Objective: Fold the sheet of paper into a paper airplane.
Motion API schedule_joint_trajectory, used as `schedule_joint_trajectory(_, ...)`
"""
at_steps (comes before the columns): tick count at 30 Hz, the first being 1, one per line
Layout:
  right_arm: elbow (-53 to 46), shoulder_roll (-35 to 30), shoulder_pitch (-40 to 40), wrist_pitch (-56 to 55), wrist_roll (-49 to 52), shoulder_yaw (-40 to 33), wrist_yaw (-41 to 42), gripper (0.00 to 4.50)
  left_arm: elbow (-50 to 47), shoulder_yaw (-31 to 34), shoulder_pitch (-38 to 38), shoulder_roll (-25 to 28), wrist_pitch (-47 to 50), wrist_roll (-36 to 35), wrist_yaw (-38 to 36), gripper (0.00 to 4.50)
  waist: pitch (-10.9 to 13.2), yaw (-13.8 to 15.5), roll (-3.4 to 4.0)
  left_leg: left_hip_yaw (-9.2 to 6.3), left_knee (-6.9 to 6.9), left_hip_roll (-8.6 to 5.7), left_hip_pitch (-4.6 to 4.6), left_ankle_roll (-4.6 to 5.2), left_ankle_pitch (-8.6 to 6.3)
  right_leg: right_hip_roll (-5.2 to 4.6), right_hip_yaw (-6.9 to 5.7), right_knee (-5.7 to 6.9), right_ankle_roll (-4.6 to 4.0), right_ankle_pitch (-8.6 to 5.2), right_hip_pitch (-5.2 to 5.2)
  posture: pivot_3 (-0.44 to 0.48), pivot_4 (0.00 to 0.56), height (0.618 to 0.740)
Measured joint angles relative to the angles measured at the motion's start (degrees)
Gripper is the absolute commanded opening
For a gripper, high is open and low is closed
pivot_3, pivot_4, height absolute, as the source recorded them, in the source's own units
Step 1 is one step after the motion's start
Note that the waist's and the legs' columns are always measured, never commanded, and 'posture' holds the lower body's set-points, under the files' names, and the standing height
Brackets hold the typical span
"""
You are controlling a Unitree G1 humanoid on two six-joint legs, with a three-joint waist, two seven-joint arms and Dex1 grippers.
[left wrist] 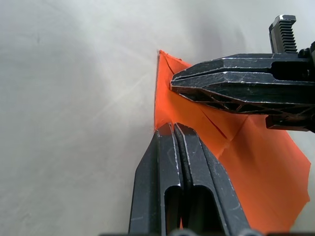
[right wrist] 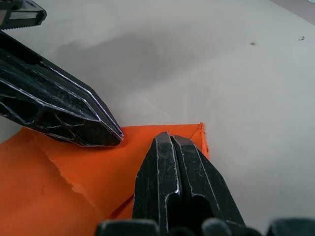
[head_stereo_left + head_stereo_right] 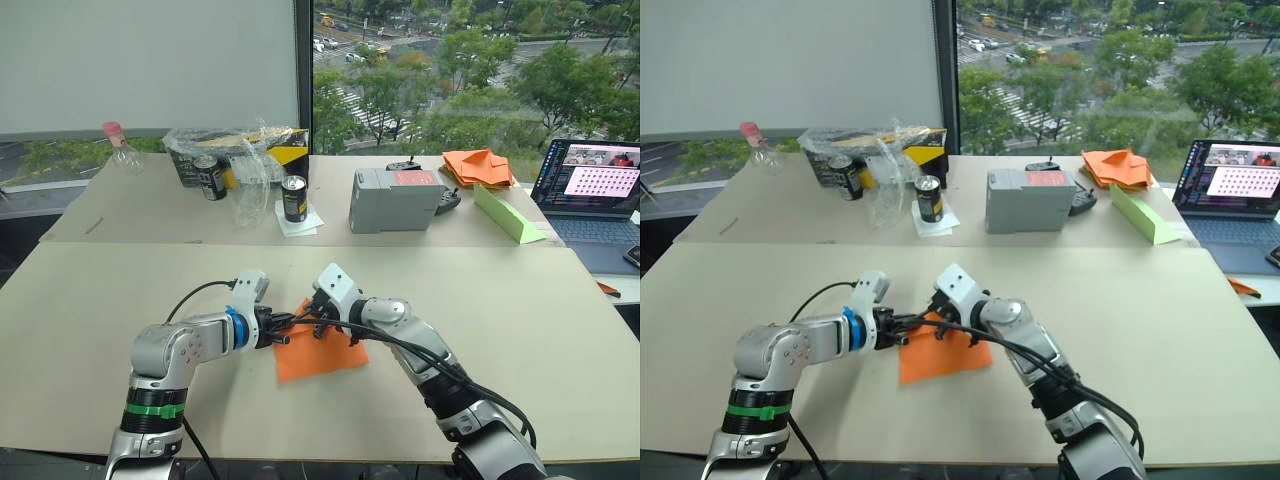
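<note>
The sheet of paper [image 3: 320, 355] is bright orange and lies flat on the near table, with a corner folded over and a crease across it [image 1: 216, 128]. My left gripper [image 3: 288, 322] is shut, its tip [image 1: 173, 129] resting on the paper's left edge. Coming in from the right, my right gripper [image 3: 320, 322] is also shut, with its tip [image 2: 170, 137] pressing the folded part near the paper's far corner. The two tips sit close together, almost touching. No finished paper airplane is in view.
The near table [image 3: 100, 330] is pale beige board. On the far table stand two cans [image 3: 294, 198], crumpled plastic bags [image 3: 240, 150], a grey box [image 3: 393, 198], a heap of orange paper pieces [image 3: 480, 166] and a light-green paper wedge [image 3: 508, 215]. A laptop [image 3: 595, 190] sits at the right.
</note>
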Motion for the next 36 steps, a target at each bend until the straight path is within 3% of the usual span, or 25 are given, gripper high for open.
schedule_joint_trajectory(14,0.0,0.0,0.0,0.0,0.0,0.0,0.1,0.00,-6.1,1.1,5.2,3.0,1.4,-1.5,-0.7,0.09,0.0,-0.2,0.00,0.00,-0.04,0.01,0.03,0.00,0.00,0.00,0.01,-0.01,0.00,0.00,0.00,0.000,0.150,0.740)
schedule_joint_trajectory(36,-1.1,-0.8,0.5,1.2,0.4,-1.1,0.9,0.00,-7.2,1.2,5.9,2.0,2.1,-2.3,0.4,0.09,0.0,0.4,0.00,0.01,-0.04,0.00,0.02,0.00,0.00,0.00,0.01,-0.13,0.00,0.00,0.06,0.000,0.150,0.740)
